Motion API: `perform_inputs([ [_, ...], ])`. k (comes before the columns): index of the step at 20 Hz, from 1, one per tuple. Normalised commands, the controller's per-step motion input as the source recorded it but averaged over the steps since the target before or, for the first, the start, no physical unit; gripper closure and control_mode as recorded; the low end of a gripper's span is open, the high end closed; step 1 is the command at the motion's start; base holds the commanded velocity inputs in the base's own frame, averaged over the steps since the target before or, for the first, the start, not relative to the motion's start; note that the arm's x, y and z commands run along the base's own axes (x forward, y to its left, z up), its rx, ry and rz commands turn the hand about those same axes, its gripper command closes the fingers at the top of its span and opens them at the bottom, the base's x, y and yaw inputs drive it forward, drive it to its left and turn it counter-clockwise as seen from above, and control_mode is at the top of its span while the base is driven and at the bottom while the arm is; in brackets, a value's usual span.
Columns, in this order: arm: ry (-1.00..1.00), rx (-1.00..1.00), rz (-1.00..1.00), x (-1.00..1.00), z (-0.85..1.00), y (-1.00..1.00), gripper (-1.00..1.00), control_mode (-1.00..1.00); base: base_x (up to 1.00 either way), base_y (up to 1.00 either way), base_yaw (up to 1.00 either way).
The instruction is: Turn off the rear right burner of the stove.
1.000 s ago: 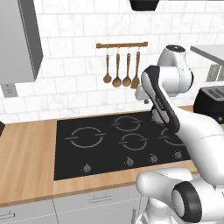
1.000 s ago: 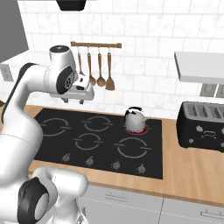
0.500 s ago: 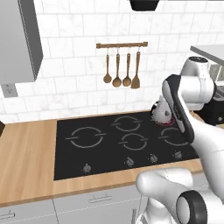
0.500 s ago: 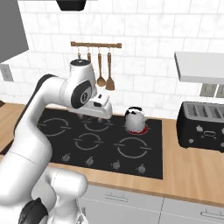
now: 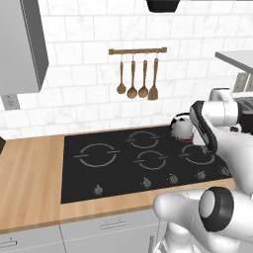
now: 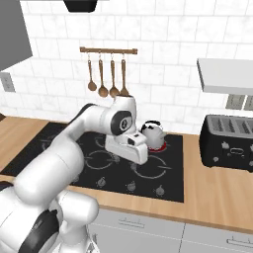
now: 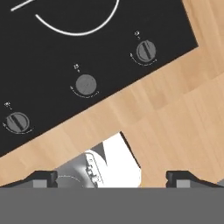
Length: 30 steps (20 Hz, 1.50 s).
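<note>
With the gripper spread wide and holding nothing, centre it squarely over the stove's correct knob before you close.

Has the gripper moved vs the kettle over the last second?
Yes. In the right base view the gripper has swung right and down, from below the hanging utensils to just left of the kettle, over the stove.

Two base views flanking the arm, sharing the stove, hand view down at knobs
</note>
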Motion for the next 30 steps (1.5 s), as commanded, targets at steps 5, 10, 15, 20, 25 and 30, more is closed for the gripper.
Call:
perform_inputs([
  [5, 0.12, -0.02, -0.08, 0.00, -0.28, -0.06, -1.00, -1.00, 0.00, 0.00, 0.00],
  [10, 0.02, 0.11, -0.10, 0.02, -0.37, 0.00, -1.00, -1.00, 0.00, 0.00, 0.00],
  [15, -0.04, 0.20, -0.22, 0.19, -0.49, 0.01, -1.00, -1.00, 0.00, 0.00, 0.00],
  [20, -0.07, 0.01, -0.10, 0.33, -0.27, 0.06, -1.00, -1.00, 0.00, 0.00, 0.00],
  [25, -0.01, -0.03, -0.08, 0.14, -0.37, 0.01, -1.00, -1.00, 0.00, 0.00, 0.00],
  [30, -0.03, -0.11, -0.11, 0.07, -0.54, 0.00, -1.00, -1.00, 0.00, 0.00, 0.00],
])
